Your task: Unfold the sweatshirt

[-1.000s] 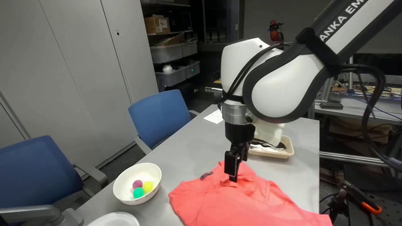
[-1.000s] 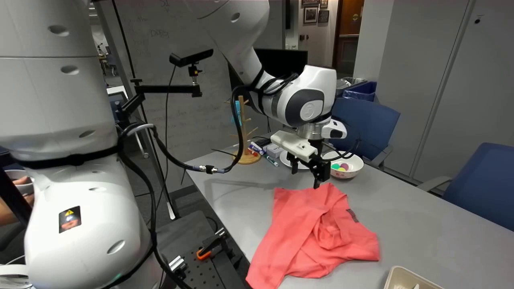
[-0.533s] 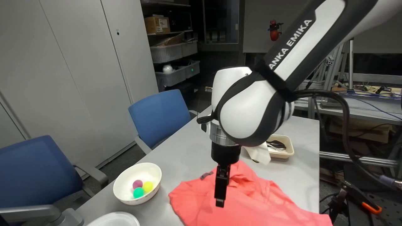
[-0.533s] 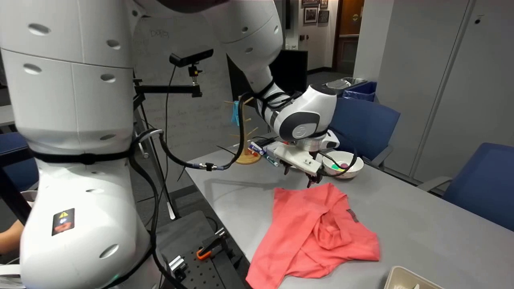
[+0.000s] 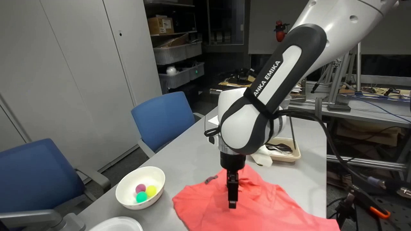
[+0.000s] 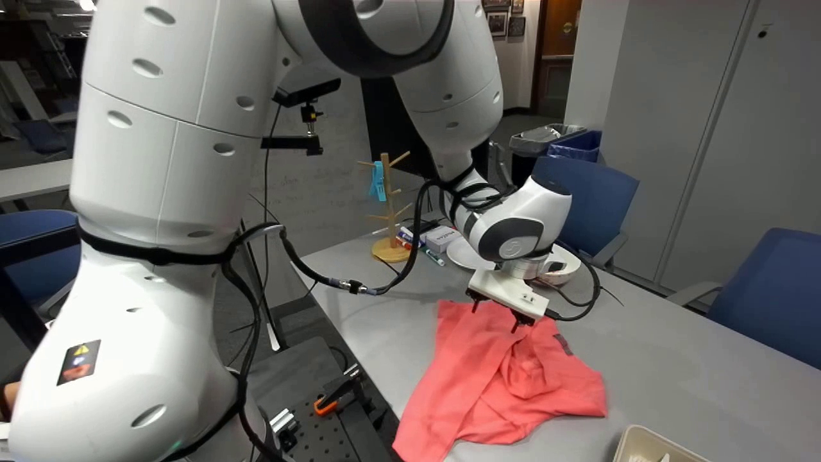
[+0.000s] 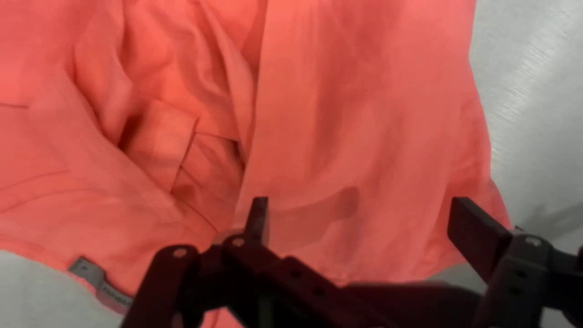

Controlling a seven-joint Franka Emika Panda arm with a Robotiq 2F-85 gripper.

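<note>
OK so in an exterior view the sweatshirt (image 6: 487, 378) lay crumpled on the table (image 6: 693, 346), right below the end effector (image 6: 495, 319) rather than off to one side. Its long axis ran from the far end, roughly under the fingers (image 7: 478, 237), down to the near left, so most of it was on the near side. Those fingers were spread wide with nothing pinched. In the wrist view they straddled a flat flap (image 7: 364, 114), one tip by its left fold, the other just inside its right edge (couldn't tell if either touched). That flap ran roughly square to the line between the tips, so imo the next move called for a straight drop and a squeeze, no sideways travel.
</note>
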